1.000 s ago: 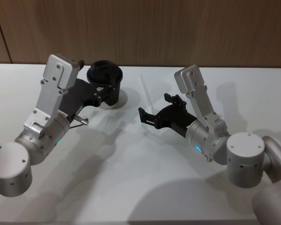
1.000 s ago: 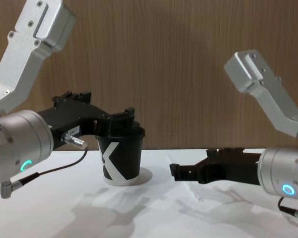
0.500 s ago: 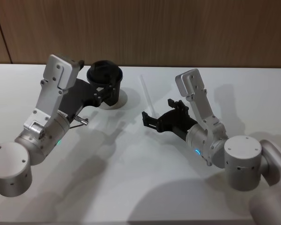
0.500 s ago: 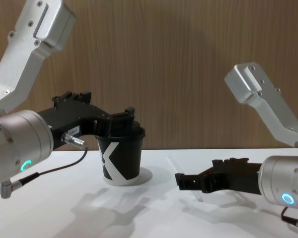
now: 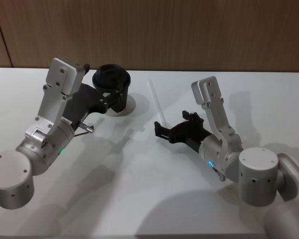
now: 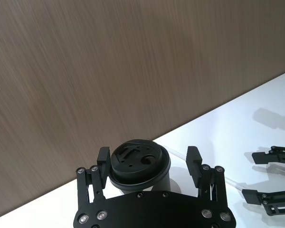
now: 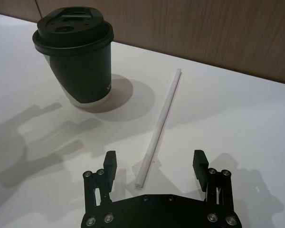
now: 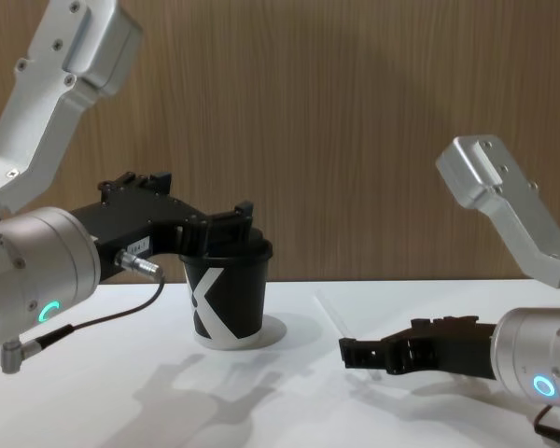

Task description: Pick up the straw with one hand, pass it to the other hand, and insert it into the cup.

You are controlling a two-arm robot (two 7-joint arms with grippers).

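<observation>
Plainly, the straw point(image 5: 156, 101) has not been picked up yet. It lies flat on the white table point(image 5: 139, 189), running in the head view from about 11 o'clock to 5 o'clock. It sits at 3 o'clock of the cup point(image 5: 111, 82), apart from it.

The right gripper point(image 5: 162, 130) hangs low over the table at the straw's 5 o'clock end. Its fingers are spread wide, and in the right wrist view one stands on each side of the tube's near tip, gripping nothing. I judge that spacing to be a line-up for closing across the tube.

The left gripper point(image 5: 113, 97) waits at the cup, its fingers also apart and standing either side of the domed lid point(image 6: 135, 161). Whether a pad touches the cup I cannot tell. It is probably placed there because the handover and the insertion both end at that lid.

The straw is a thin, straight, translucent whitish tube, smooth and round. It may therefore roll or slip under a pinch on the smooth tabletop. The cup is black paper with a white K-like mark and a white bottom edge. Its black plastic lid is moulded with shallow recesses on top.
</observation>
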